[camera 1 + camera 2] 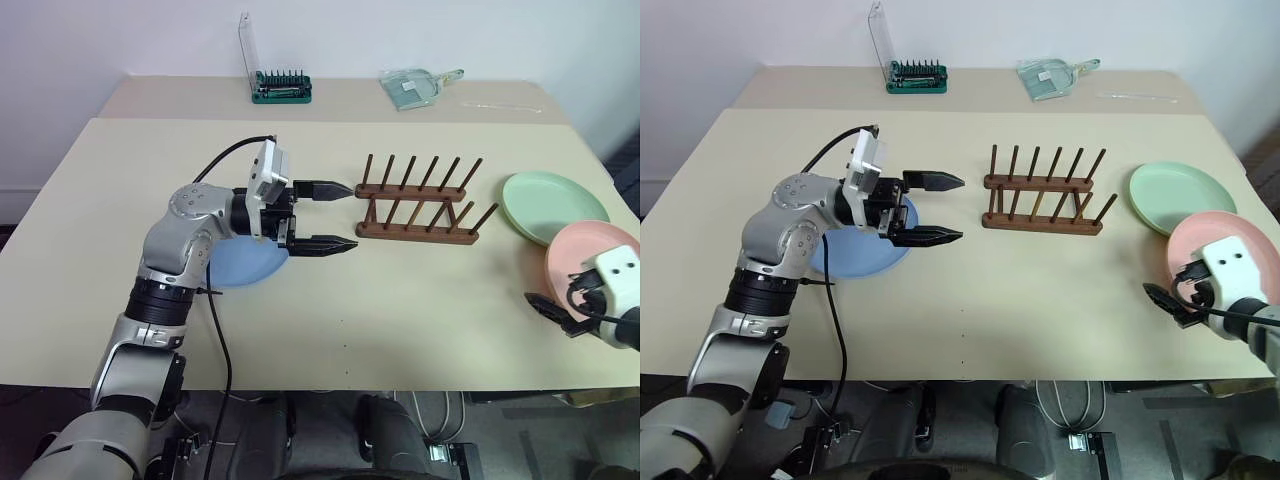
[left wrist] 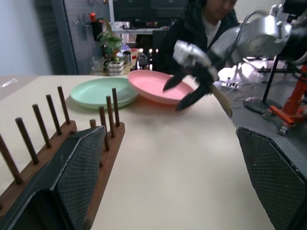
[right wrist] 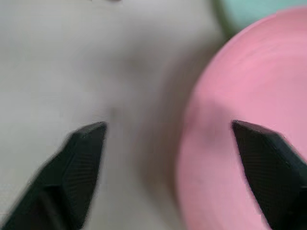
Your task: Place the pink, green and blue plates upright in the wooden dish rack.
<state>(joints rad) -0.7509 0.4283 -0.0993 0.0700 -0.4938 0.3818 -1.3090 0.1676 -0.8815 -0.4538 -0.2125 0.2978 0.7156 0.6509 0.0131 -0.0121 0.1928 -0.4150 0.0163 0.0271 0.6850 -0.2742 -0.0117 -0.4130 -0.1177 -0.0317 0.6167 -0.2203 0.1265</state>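
The right gripper [image 1: 1175,303] sits nearest, low at the table's front right edge, its 2 black fingers apart and straddling the near rim of the pink plate [image 1: 1215,232]; the right wrist view shows one finger over bare table and the other over the pink surface, nothing clamped. The pink plate lies flat, overlapping the green plate [image 1: 1168,196] just behind it. The blue plate [image 1: 865,250] lies flat on the left, partly under the left gripper [image 1: 935,208], whose fingers stand wide apart and empty, pointing level toward the wooden dish rack [image 1: 1042,205], which holds no plates yet.

All 3 plates look light, rigid and matte, likely not too slippery, though shallow and flat to the table [image 1: 1020,300], so the raised rim is probably the only place to pinch; the pink one's rim nearest the edge seems the easiest hold.

Beyond the rack, a green bit holder [image 1: 281,88] and a clear dustpan [image 1: 415,85] sit well apart at the back, obstructing nothing. A seated person [image 2: 211,21] appears past the table's right end
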